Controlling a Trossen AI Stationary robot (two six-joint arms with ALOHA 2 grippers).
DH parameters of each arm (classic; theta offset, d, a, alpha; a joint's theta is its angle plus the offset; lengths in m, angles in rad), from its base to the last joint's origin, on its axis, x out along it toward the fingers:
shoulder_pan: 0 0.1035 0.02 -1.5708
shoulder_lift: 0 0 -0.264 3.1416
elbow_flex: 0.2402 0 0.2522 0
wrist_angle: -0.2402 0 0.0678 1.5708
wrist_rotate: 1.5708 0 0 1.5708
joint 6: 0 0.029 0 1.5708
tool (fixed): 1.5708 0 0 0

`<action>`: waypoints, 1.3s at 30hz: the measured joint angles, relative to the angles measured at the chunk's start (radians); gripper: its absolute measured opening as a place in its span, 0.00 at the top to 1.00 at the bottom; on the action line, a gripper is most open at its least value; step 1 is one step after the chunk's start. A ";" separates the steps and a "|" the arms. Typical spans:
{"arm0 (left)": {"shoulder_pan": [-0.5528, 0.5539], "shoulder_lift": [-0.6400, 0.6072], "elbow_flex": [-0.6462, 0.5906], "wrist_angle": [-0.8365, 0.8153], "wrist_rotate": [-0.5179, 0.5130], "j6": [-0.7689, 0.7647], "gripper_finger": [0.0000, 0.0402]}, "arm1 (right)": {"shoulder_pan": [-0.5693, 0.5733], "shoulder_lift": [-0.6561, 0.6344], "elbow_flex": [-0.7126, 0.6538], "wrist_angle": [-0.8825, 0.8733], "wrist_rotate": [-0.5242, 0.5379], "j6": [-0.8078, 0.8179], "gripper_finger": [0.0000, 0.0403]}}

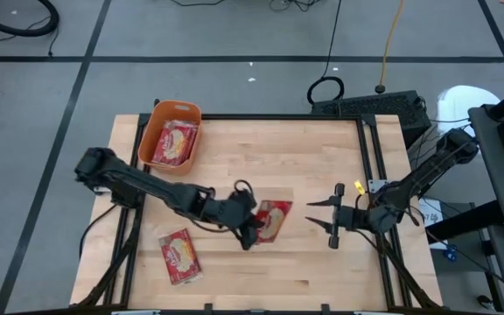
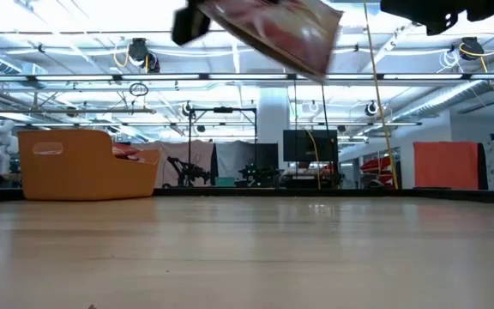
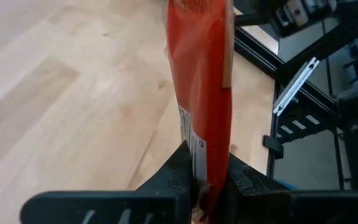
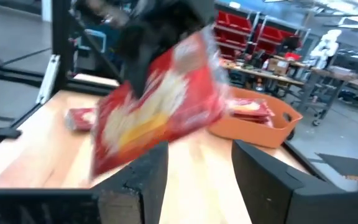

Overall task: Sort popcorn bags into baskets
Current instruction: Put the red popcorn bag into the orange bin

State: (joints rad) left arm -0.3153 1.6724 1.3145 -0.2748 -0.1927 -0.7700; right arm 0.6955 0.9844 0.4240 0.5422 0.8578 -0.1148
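Now the orange plastic basket, round-cornered, sits far left with packets in it; a flat glossy popcorn bag lies near left. At mid-table the left gripper pinches a red foil bag aloft by its edge; carrying it to the basket seems next. The right gripper, spread and empty, hovers just right.

Seen from above, the left gripper holds a popcorn bag over the table's centre; the right gripper, fingers spread, sits just beside it. Another bag lies nearer the front-left; the orange basket holds more.
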 joint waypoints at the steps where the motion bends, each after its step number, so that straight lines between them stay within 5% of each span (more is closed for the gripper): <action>1: 0.000 -0.023 0.000 -0.031 -0.007 -0.010 0.91 | 0.005 0.000 0.000 -0.010 -0.007 0.007 0.58; 14: 0.056 -0.246 0.000 -0.370 -0.044 -0.089 0.91 | 0.015 0.003 -0.001 -0.024 -0.157 0.019 0.58; 39: 0.491 -0.481 0.001 -0.796 0.096 0.069 0.91 | 0.013 0.022 -0.001 -0.115 -0.209 0.073 0.58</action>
State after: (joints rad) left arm 0.1757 1.1910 1.3151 -1.0703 -0.0963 -0.7014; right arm 0.7086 1.0065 0.4232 0.4270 0.6483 -0.0418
